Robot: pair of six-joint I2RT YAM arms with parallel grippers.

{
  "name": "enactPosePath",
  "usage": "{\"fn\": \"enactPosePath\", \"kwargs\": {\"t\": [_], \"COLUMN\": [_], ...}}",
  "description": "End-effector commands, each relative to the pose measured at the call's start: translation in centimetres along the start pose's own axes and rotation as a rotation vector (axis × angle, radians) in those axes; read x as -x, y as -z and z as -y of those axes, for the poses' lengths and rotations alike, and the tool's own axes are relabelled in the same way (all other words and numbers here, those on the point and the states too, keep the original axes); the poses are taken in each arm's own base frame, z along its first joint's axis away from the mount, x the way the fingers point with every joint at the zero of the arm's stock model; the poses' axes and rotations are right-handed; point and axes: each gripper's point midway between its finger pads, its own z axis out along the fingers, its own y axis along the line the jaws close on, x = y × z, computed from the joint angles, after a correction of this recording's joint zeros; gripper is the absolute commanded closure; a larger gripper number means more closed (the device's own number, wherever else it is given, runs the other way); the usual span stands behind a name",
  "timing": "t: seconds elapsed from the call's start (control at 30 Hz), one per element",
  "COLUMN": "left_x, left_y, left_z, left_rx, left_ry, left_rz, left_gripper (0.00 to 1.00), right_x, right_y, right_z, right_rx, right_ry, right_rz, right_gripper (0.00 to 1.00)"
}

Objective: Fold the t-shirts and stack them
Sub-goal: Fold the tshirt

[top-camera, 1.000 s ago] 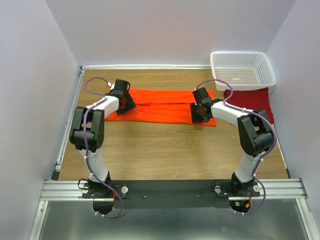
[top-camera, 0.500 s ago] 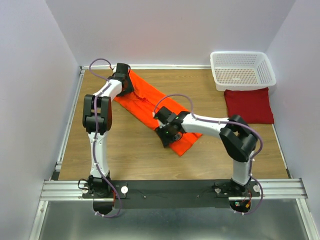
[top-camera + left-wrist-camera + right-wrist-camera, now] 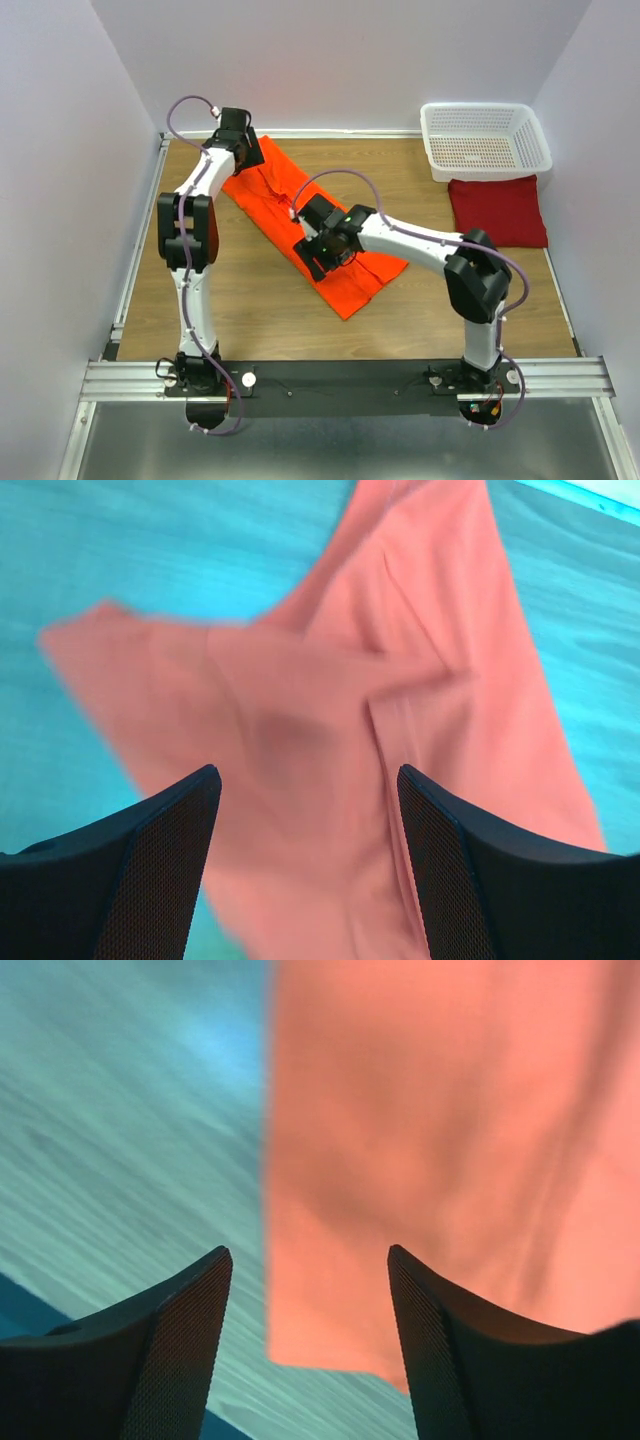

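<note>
Orange shirt (image 3: pixel 272 198) in a long strip, slanting from far left toward the middle of the counter (image 3: pixel 250 290). Left pincer (image 3: pixel 305 780) spread wide over its far end. Right pincer (image 3: pixel 310 1255) wide too, over the strip's left edge. Maroon shirt (image 3: pixel 498 210) folded at far right, just on the near side of the basket (image 3: pixel 485 140).

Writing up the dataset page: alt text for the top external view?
An orange t-shirt lies diagonally on the table, left gripper over its far end, right gripper over its near half. Folded maroon t-shirt lies at right, by a white basket.
</note>
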Motion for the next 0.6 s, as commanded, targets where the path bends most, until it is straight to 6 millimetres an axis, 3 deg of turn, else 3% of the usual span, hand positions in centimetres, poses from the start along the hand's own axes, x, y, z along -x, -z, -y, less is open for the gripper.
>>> {"fn": "enactPosePath", "kwargs": {"t": [0.0, 0.07, 0.1, 0.17, 0.2, 0.33, 0.57], "left_x": [3.0, 1.4, -0.7, -1.1, -2.3, -4.6, -6.4], "left_y": [6.5, 7.9, 7.9, 8.8, 8.6, 7.3, 4.0], "left_z": [0.7, 1.5, 2.1, 2.9, 2.8, 3.1, 3.0], "left_rx": [-0.028, -0.07, -0.08, -0.105, -0.092, -0.08, -0.05], "left_ry": [0.139, 0.166, 0.18, 0.185, 0.193, 0.194, 0.176], "left_rz": [0.079, 0.063, 0.025, 0.04, 0.021, -0.021, -0.068], "left_gripper": [0.2, 0.2, 0.2, 0.2, 0.2, 0.2, 0.2], "right_x": [-0.9, -1.4, -1.8, -2.1, -2.1, -2.0, -3.8], "right_y": [2.3, 2.0, 1.9, 1.2, 1.1, -0.1, -2.0], "right_z": [6.3, 7.6, 8.7, 9.3, 10.3, 9.9, 9.1], "right_rx": [-0.136, -0.144, -0.16, -0.136, -0.141, -0.073, -0.016], "right_ry": [-0.038, -0.035, -0.042, -0.036, -0.055, -0.046, -0.054], "right_rz": [0.0, -0.015, -0.022, -0.018, -0.01, -0.012, -0.069], "right_gripper": [0.27, 0.23, 0.16, 0.09, 0.06, 0.04, 0.03]}}
